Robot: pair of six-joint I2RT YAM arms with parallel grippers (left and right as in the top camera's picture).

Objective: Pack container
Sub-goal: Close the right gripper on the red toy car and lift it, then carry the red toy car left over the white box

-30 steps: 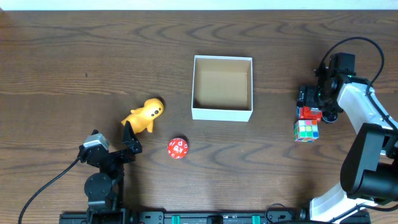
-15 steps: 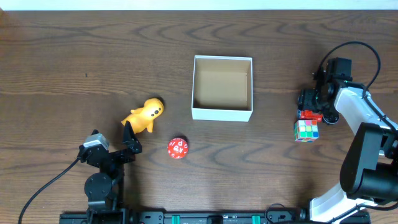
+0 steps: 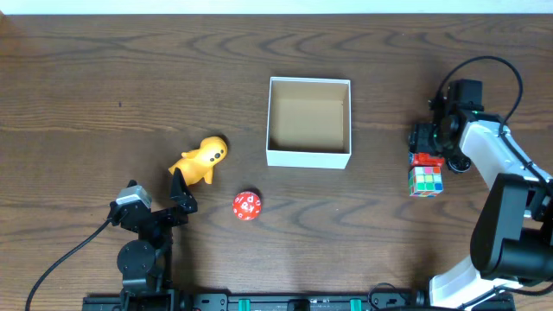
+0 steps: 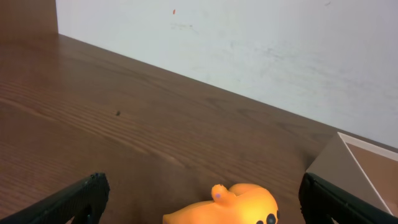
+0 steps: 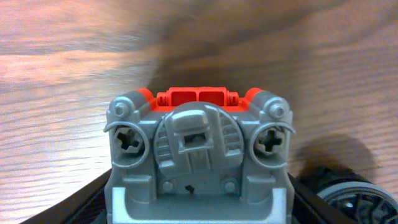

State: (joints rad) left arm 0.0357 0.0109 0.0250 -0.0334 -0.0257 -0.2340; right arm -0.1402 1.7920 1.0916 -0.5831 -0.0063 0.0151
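The container [image 3: 308,157] is a white-walled open box with a tan inside at the table's middle, and its corner [image 4: 364,163] shows in the left wrist view. My right gripper [image 3: 429,143] [image 5: 199,208] is shut on a red and grey toy vehicle [image 3: 428,159] [image 5: 198,146], whose grey underside fills the space between the black fingers [image 5: 87,200]. A colour cube [image 3: 426,180] sits just in front of it. My left gripper [image 3: 181,195] [image 4: 208,204] stands open just in front of an orange toy [image 3: 200,159] [image 4: 245,200]. A red ball with white marks [image 3: 246,206] lies beside it.
The left arm's base [image 3: 143,250] stands at the front left and the right arm [image 3: 510,199] at the right edge. A white wall [image 4: 249,43] rises behind the table's far edge.
My right gripper's jaws have narrowed onto the red and grey toy, and the wrist has shifted slightly left. The left arm has not moved.
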